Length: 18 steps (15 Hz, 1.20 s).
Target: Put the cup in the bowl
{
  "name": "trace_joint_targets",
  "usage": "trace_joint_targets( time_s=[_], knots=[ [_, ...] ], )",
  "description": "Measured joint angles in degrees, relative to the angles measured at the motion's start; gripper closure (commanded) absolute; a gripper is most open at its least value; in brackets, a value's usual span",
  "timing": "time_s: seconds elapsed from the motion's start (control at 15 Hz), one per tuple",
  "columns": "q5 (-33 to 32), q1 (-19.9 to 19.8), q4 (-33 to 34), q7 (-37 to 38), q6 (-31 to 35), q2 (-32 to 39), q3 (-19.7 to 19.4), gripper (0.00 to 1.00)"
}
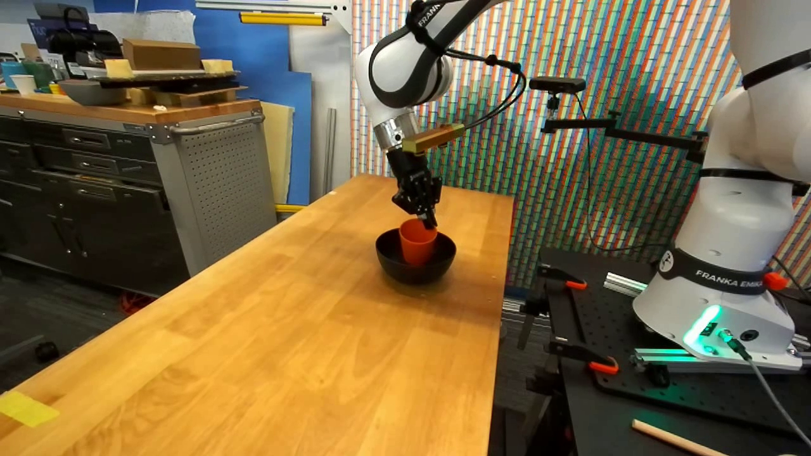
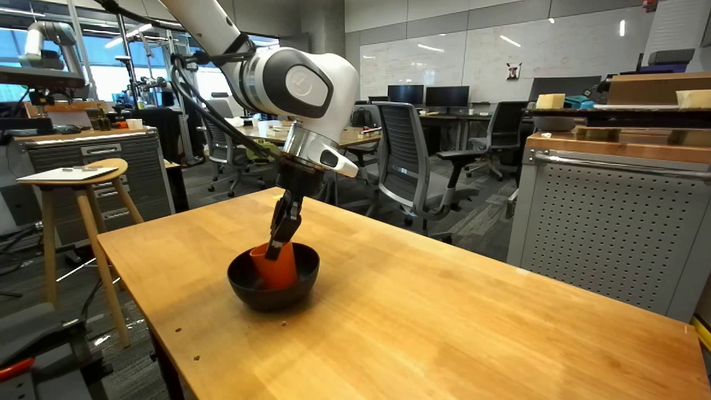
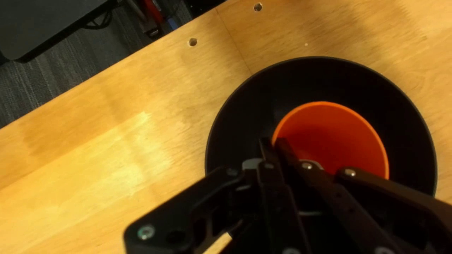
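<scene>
The orange-red cup (image 1: 418, 247) stands inside the black bowl (image 1: 415, 273) on the wooden table. In an exterior view the cup (image 2: 282, 273) leans a little inside the bowl (image 2: 272, 301). My gripper (image 1: 429, 221) reaches down from above to the cup's rim. In the wrist view the gripper (image 3: 272, 144) is closed on the cup's wall, with one finger inside the cup (image 3: 332, 134) and one outside, between it and the wall of the bowl (image 3: 240, 120). The cup's base is hidden by the bowl, so I cannot tell whether it touches the bottom.
The wooden table (image 1: 317, 342) has a near edge close to the bowl, facing the robot's base bench (image 1: 570, 380). Yellow tape (image 1: 26, 408) lies at a table corner. A tool cabinet (image 2: 616, 222) and an office chair (image 2: 408, 155) stand beyond the table.
</scene>
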Motion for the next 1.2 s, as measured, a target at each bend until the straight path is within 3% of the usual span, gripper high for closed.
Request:
trace_joint_targets(
  time_s=[0.4,0.67,0.93,1.2],
  knots=[
    [1.58,0.22,0.76,-0.81,0.53,0.45,0.06,0.31],
    [-5.24,3.04,-0.93,0.90,0.56,-7.67,0.07,0.02],
    [-14.79,6.01,-4.19,3.39,0.28,-19.45,1.78,0.00],
    [-23.12,7.05,-6.80,2.90,-2.50,-29.07,7.04,0.01]
  ],
)
